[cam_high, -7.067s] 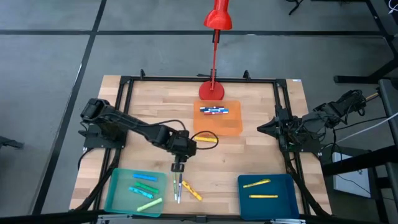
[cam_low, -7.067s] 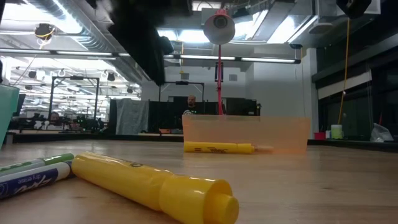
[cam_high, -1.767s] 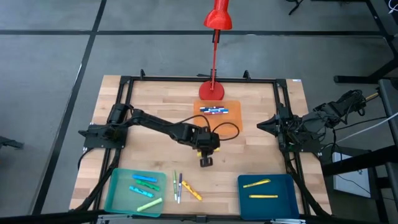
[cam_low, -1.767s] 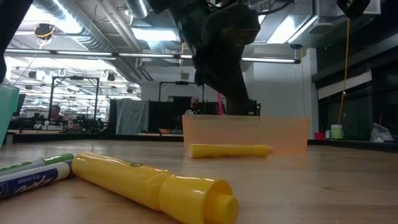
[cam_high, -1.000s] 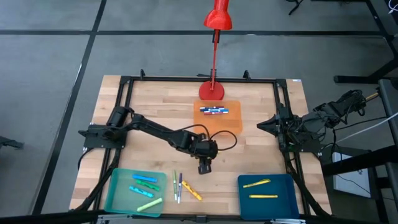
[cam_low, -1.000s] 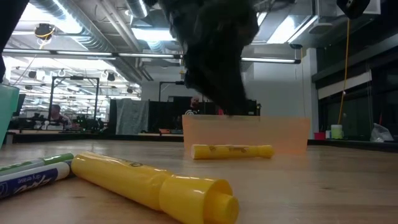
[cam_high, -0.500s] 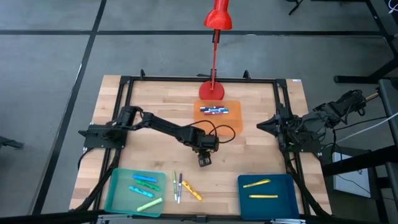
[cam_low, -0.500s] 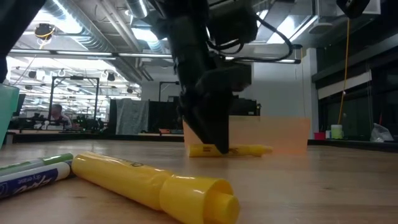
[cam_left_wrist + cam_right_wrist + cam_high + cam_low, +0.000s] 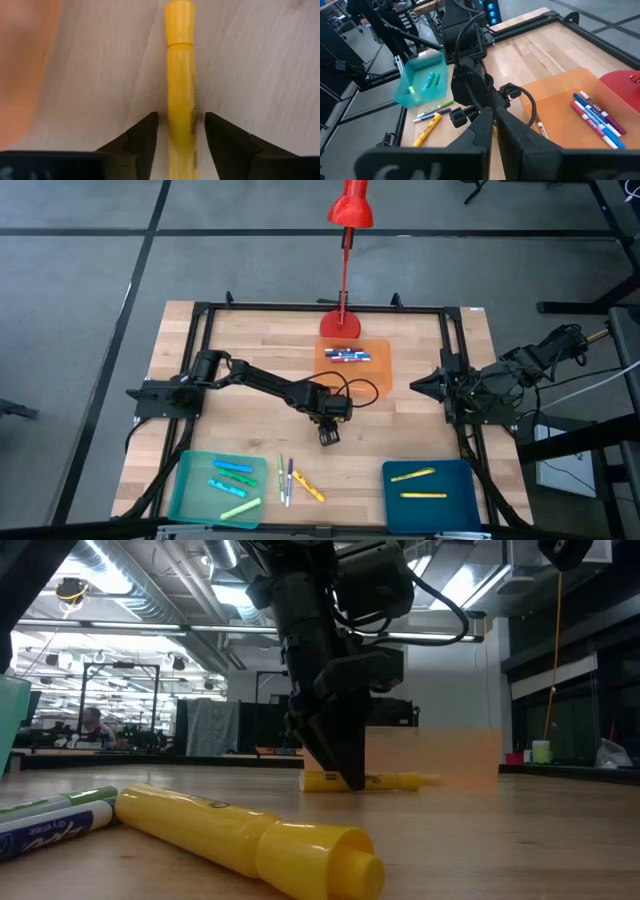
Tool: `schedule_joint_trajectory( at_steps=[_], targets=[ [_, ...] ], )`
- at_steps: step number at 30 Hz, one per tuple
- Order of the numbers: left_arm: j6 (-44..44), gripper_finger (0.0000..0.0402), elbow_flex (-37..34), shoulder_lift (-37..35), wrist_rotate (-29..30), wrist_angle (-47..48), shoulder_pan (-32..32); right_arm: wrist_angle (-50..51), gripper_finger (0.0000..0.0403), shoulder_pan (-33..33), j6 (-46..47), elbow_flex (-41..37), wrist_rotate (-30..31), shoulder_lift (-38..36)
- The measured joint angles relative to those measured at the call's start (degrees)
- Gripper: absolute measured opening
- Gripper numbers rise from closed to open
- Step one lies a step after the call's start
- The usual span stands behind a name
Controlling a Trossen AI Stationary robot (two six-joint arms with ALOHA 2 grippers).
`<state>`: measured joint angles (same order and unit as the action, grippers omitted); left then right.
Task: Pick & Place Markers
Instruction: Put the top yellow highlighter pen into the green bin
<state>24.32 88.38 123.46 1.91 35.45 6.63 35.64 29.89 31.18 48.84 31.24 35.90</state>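
Note:
A yellow marker (image 9: 181, 90) lies flat on the wooden table just in front of the orange tray (image 9: 375, 375). My left gripper (image 9: 181, 137) is down over it, open. One finger stands on either side of the marker's barrel, with a thin gap left on both sides. The low view shows the same fingers (image 9: 345, 765) reaching down to the marker (image 9: 390, 780). My right gripper (image 9: 493, 125) waits shut, raised by the table's right edge (image 9: 420, 387).
The orange tray holds blue and red markers (image 9: 347, 356). A teal tray (image 9: 190, 500) with green and blue markers is at the near left. A blue tray (image 9: 452, 508) at the near right holds two yellow ones. Loose markers (image 9: 297, 482) lie near the front edge. A red lamp (image 9: 342, 323) stands at the back.
My left gripper has sunk and shifted to the right, onto the yellow marker, so that its fingers now stand around the barrel at table height. The marker stays on the table.

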Motion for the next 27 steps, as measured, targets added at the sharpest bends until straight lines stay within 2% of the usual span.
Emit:
schedule_joint_trajectory(
  at_steps=[9, 21, 27],
  targets=[
    [0.0, 0.0057, 0.0, 0.0, 0.3, 0.7, -0.1, 0.0, 0.0026, 0.0, 0.1, 0.0, 0.0, 0.0],
    [0.0, 0.0057, -0.2, -0.7, 0.8, 1.9, 0.1, 0.0, 0.0026, 0.0, 0.1, 0.0, 0.0, 0.0],
    [0.4, 0.0057, -0.3, -4.3, 2.0, 4.6, 0.8, 0.0, 0.0026, 0.0, -0.2, 0.0, 0.0, 0.0]
  ],
)
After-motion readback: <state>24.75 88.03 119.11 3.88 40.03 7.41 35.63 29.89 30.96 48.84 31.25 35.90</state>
